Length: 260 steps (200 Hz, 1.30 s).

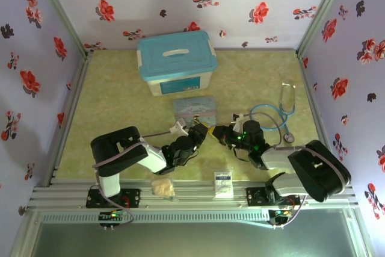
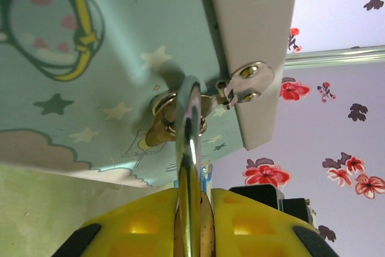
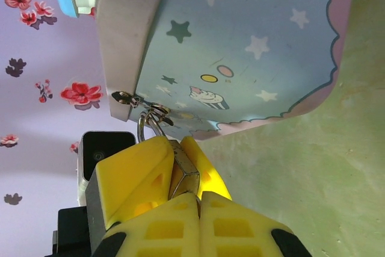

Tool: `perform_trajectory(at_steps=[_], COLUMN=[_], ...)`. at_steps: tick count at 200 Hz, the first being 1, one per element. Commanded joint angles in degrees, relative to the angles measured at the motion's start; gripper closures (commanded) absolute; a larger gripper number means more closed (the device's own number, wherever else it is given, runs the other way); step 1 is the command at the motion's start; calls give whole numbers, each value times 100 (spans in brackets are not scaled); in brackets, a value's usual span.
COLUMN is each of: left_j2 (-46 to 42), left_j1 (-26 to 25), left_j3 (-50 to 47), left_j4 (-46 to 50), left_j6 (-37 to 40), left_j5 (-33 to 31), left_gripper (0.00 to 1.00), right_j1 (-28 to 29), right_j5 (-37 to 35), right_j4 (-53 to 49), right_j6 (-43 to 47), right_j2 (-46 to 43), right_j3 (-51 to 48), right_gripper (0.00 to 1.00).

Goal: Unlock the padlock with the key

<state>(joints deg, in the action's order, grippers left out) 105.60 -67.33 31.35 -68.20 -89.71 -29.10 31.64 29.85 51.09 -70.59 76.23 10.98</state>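
The padlock (image 3: 183, 170), brass with a thin silvery shackle (image 2: 189, 130), hangs from the latch of the pale blue cartoon tin (image 1: 194, 109). My left gripper (image 2: 194, 209) is shut on the padlock's body, and its yellow fingers (image 3: 129, 176) also appear in the right wrist view. My right gripper (image 3: 199, 200) comes from the other side with its fingertips pressed together right under the padlock's bottom face. The key (image 3: 198, 199) shows only as a thin dark sliver between them. In the top view both grippers, left (image 1: 201, 132) and right (image 1: 221, 133), meet just in front of the tin.
A teal-lidded storage box (image 1: 176, 61) stands behind the tin. A blue-tubed stethoscope (image 1: 280, 112) lies to the right. A small white card (image 1: 224, 183) and a beige lump (image 1: 162, 188) rest by the near rail. Flowered walls enclose the green mat (image 1: 120, 106).
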Motion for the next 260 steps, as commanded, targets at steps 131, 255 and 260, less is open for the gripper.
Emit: perform_trajectory(at_steps=[131, 255, 260], left_j2=[30, 176, 160], left_j1=[-237, -299, -302], left_j3=[389, 393, 385], left_j4=[-493, -619, -616], left_j6=[-141, -286, -263], left_j5=[622, 659, 656], left_gripper=[100, 100, 100], right_j1=[264, 465, 473], right_j5=[-572, -769, -742], right_j4=[2417, -1158, -1066], right_j6=[-1891, -83, -140], right_j2=[817, -350, -340], right_j3=[282, 1005, 1007], right_gripper=[100, 100, 100])
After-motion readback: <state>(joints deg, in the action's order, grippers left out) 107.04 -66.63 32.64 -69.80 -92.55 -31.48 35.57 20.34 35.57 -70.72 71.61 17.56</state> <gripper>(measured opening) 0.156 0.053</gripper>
